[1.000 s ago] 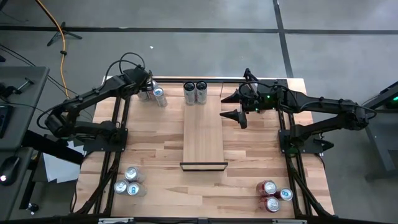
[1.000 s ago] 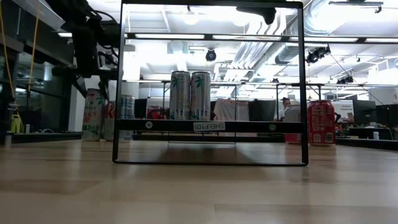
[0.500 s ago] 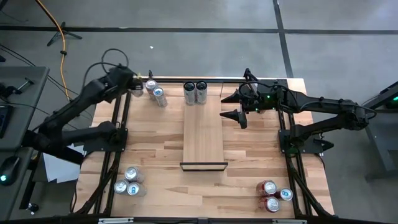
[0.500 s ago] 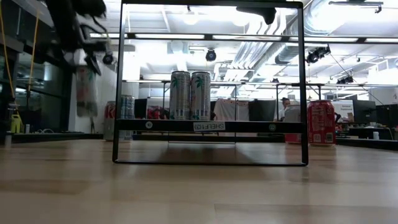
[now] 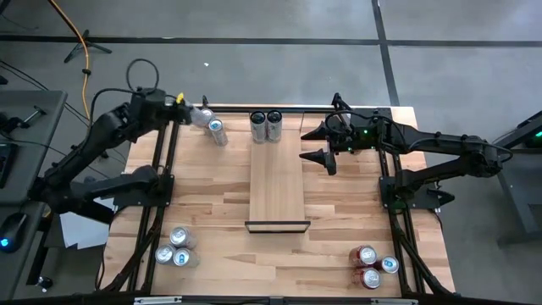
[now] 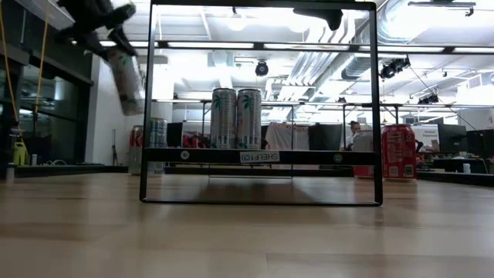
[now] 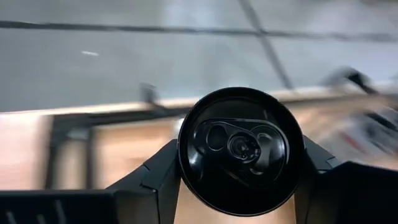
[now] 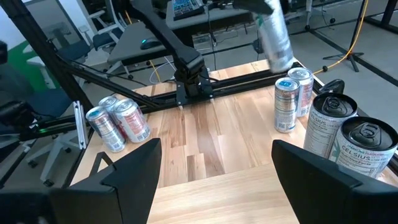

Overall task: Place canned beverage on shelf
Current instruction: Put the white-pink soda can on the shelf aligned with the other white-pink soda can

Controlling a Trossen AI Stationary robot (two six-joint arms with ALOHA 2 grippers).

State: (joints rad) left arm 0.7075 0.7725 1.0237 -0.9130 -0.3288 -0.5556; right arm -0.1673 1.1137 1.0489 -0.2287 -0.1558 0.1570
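- Table [image 5: 212,203]: butcher-block top, carries the shelf, the can groups and both arm bases.
- Shelf [image 5: 277,182]: pale plank running down the middle, black bar at the near end; raised on a black frame in the low view, so cans stand above the table.
- Two tall cans [image 5: 266,125]: upright at the shelf's far end, touching, likely already placed.
- Spare cans: three at the near left [image 5: 174,248], three at the near right [image 5: 373,265], two at the far left [image 5: 217,131].
- Left hand [image 5: 182,113]: pinches a can [image 5: 199,116] tilted in the air over the far-left corner, well apart from the shelf; a second ago it was low among those cans, now lifted.
- Right hand [image 5: 318,144]: spread, empty, just beside the shelf's far end, unchanged, waiting.
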